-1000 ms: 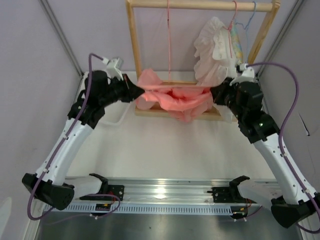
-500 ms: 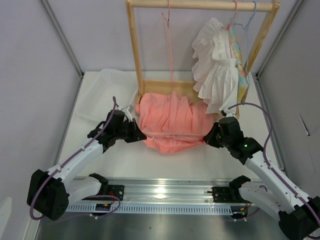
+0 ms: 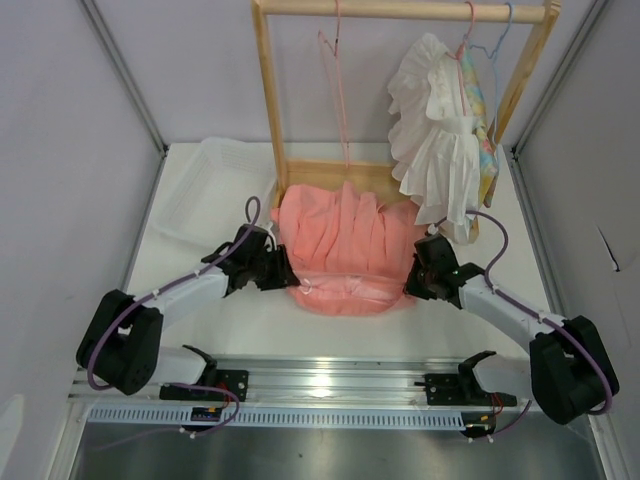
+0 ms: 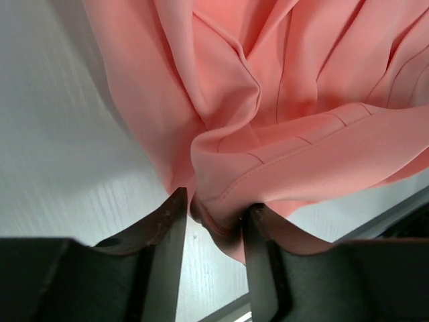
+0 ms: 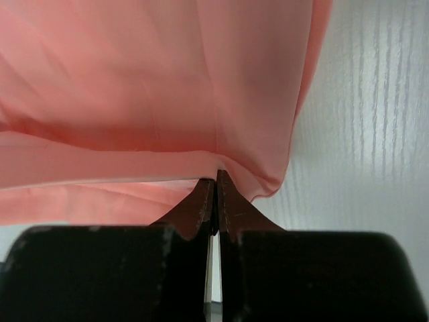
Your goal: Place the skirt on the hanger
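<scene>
The salmon-pink pleated skirt (image 3: 345,250) lies spread on the white table in front of the rack. My left gripper (image 3: 285,270) is at its left near corner. In the left wrist view the gripper (image 4: 214,204) has a bunched fold of the skirt (image 4: 281,100) between its jaws. My right gripper (image 3: 412,280) is at the skirt's right near corner. In the right wrist view it (image 5: 215,178) is shut tight on the edge of the skirt (image 5: 134,87). The thin pink hanger (image 3: 338,90) hangs bare from the rod, above and behind the skirt.
A wooden rack (image 3: 268,100) stands at the back. A white ruffled garment (image 3: 430,110) and a pastel patterned garment (image 3: 480,95) hang at its right end. A clear plastic tray (image 3: 215,185) sits at the back left. A metal rail (image 3: 320,385) runs along the near edge.
Both arms came down and toward the near edge, bringing the skirt down from the air onto the table. The skirt now lies flatter and lower.
</scene>
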Controlling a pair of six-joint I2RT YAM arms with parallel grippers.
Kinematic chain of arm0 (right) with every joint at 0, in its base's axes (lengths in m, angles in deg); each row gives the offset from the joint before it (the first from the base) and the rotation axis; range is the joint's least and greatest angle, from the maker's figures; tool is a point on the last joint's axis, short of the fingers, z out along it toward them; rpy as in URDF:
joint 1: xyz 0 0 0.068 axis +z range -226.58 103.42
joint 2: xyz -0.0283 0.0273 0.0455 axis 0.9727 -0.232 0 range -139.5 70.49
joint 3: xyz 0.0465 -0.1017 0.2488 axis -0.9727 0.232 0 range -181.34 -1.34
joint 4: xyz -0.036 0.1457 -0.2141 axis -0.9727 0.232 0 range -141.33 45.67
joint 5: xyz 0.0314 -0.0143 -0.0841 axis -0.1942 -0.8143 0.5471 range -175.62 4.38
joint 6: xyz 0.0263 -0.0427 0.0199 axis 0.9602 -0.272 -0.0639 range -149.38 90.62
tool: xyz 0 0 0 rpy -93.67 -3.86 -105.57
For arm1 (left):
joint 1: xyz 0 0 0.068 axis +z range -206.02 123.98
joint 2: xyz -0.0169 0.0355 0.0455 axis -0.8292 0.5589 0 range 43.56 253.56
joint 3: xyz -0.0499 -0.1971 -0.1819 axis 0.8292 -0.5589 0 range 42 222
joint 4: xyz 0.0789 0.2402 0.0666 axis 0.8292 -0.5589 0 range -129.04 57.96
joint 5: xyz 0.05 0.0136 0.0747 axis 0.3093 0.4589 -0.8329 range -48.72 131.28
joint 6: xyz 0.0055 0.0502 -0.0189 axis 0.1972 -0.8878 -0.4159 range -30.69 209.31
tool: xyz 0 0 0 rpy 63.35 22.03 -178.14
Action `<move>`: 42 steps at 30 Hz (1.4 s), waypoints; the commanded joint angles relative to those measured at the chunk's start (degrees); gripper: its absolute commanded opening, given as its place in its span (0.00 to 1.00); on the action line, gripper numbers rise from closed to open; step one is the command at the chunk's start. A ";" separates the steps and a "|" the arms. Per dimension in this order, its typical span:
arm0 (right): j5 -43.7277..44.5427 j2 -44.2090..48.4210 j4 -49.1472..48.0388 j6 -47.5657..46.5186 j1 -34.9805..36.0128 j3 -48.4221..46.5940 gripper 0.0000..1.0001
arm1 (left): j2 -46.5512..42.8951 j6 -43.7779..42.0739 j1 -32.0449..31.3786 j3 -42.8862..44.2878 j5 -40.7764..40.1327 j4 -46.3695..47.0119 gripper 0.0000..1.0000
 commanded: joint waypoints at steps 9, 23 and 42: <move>0.07 -7.10 -5.89 -3.70 -1.13 -5.05 0.00 | 2.41 -7.73 -3.86 10.66 -4.13 -0.69 0.50; -1.42 -7.62 -6.77 -4.23 0.37 -7.60 0.00 | -1.02 -15.47 -5.36 17.60 -6.68 -8.69 0.54; -2.56 -4.63 -4.58 -6.25 2.39 -6.10 0.09 | -2.61 -16.97 -15.63 20.16 -8.70 -6.94 0.61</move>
